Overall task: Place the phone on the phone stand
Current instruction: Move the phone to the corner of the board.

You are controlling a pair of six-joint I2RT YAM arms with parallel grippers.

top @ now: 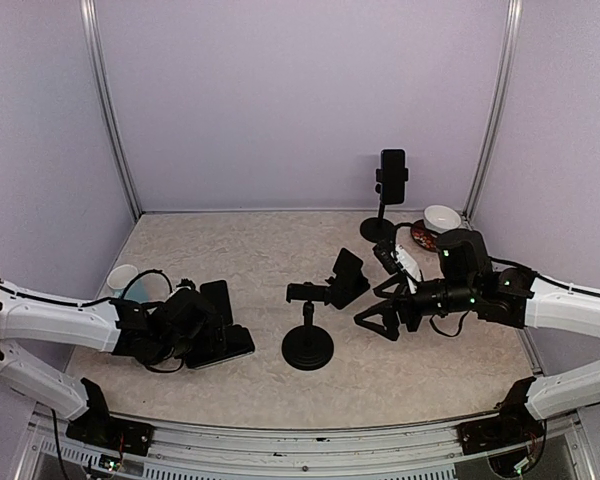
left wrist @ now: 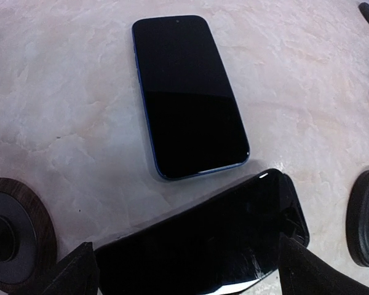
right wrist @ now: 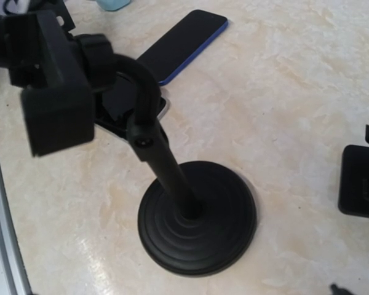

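Left gripper [left wrist: 194, 268]: jaws wide apart, astride phone [left wrist: 203, 243] lying flat, lower left of top view | right gripper [top: 378, 320]: jaws apart, empty, just right of stand [top: 308, 345] | stand: upright, lower centre

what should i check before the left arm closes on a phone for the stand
1. Left gripper open: ok, jaws stand wide.
2. Phone lined up: ok, the black phone lies flat between the fingers.
3. Phone gripped: not ok, nothing is clamped yet.
4. Blue-edged phone out of the way: ok, it lies flat beyond the black phone with a thin strip of table between them.
5. Centre stand ready: ok, upright, and its clamp is empty.
6. Right gripper clear: ok, open beside the stand, not touching it.
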